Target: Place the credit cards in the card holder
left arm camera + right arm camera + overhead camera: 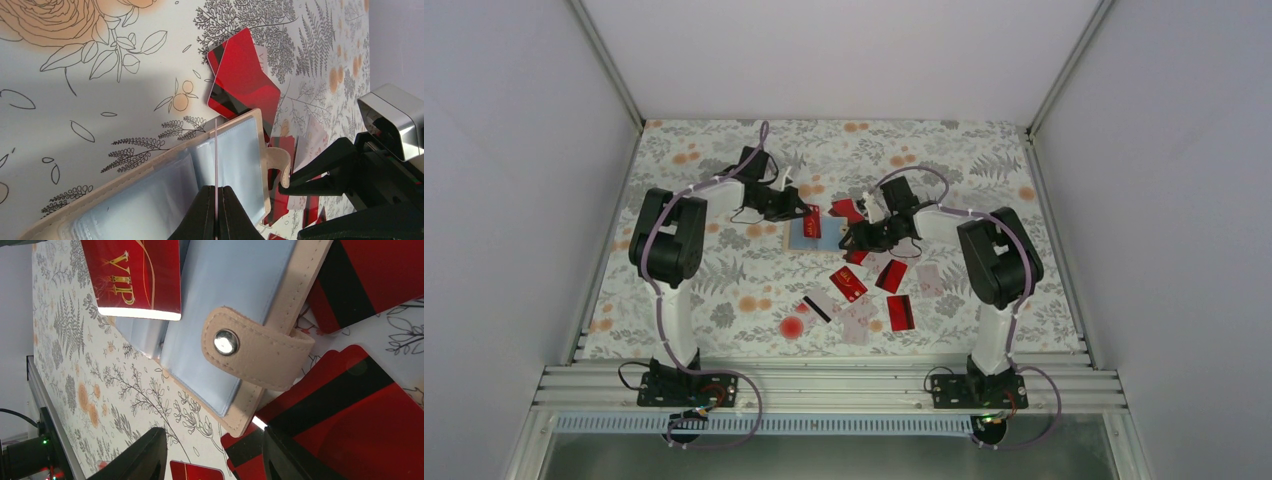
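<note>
The tan card holder (802,236) lies open on the floral cloth, its light blue lining up; it also shows in the left wrist view (235,165) and the right wrist view (235,285). My left gripper (796,212) (216,189) is shut on a red VIP card (812,222) (135,275), seen edge-on (216,150), held upright over the lining. My right gripper (856,238) (215,460) is open and empty beside the holder's snap strap (250,350) (280,160). Several red cards (848,283) (360,415) (242,80) and pale cards (861,320) lie loose around it.
A white card with a black stripe (817,307) lies near the front. A round red blot (792,326) marks the cloth beside it. Grey walls enclose the table on three sides. An aluminium rail (824,385) carries both arm bases.
</note>
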Available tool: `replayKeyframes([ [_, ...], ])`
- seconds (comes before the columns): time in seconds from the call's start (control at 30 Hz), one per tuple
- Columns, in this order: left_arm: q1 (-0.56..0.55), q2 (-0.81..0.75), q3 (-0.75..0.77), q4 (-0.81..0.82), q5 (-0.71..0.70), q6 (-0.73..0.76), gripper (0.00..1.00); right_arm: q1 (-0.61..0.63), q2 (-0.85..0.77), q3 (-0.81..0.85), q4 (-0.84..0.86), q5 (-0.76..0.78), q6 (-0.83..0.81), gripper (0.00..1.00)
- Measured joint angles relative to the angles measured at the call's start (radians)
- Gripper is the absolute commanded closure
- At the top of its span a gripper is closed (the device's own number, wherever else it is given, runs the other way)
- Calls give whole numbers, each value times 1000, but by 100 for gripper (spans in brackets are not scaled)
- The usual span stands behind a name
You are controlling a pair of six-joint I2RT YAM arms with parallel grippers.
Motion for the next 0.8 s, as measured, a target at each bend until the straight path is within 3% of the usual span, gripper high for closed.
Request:
replayKeyframes([
  [0.8,-17,0,-58,65,4,-25,98,0,33,28,2,-12,20,53],
])
